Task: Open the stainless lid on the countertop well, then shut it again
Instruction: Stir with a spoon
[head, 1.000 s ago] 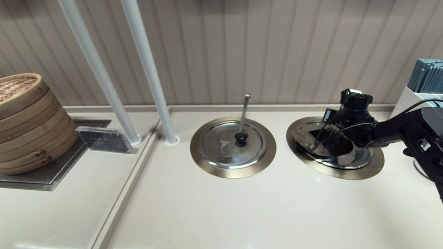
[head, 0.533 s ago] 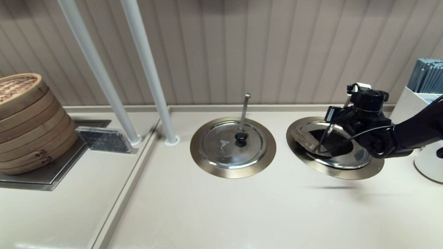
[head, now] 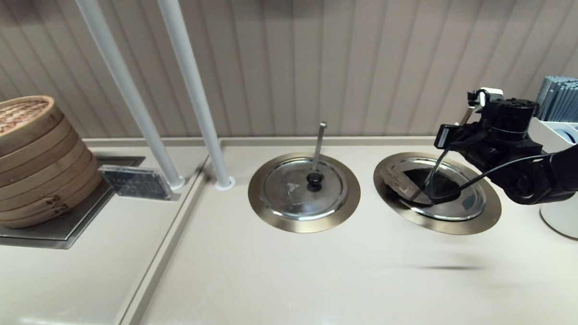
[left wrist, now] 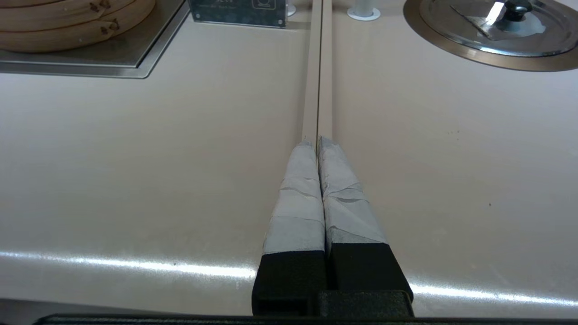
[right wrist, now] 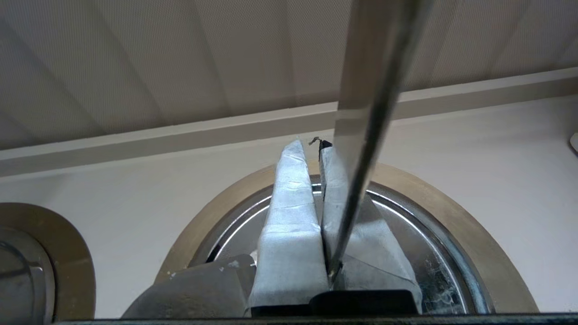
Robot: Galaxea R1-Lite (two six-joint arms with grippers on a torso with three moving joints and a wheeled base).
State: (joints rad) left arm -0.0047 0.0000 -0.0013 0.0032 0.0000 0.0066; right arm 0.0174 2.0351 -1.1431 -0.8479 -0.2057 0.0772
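The stainless lid [head: 468, 202] lies flat on the right-hand countertop well, inside the well's bronze-gold ring [head: 488, 218]. Its dark rim patch [head: 398, 182] faces the twin well, and the slanting ladle handle [head: 438, 169] rises through its notch. The knob is not visible. My right gripper [head: 446, 137] hovers above the lid's far right side, shut and empty. In the right wrist view the right gripper [right wrist: 309, 146] points over the lid [right wrist: 420, 243] and ring [right wrist: 451, 212], and the ladle handle [right wrist: 375, 90] crosses in front of one finger. My left gripper [left wrist: 316, 141] rests shut over the counter seam.
The twin lid [head: 303, 188] with the vertical ladle handle covers the middle well. Stacked bamboo steamers [head: 24, 157] and a small sign [head: 136, 182] stand at the left. Two white poles [head: 195, 89] rise behind. A chopstick holder [head: 563, 100] and a white container [head: 565, 215] crowd the right edge.
My right arm has risen and drawn back to the right, away from the lid's middle. The lid and ladle handle stay put. The left arm has not moved.
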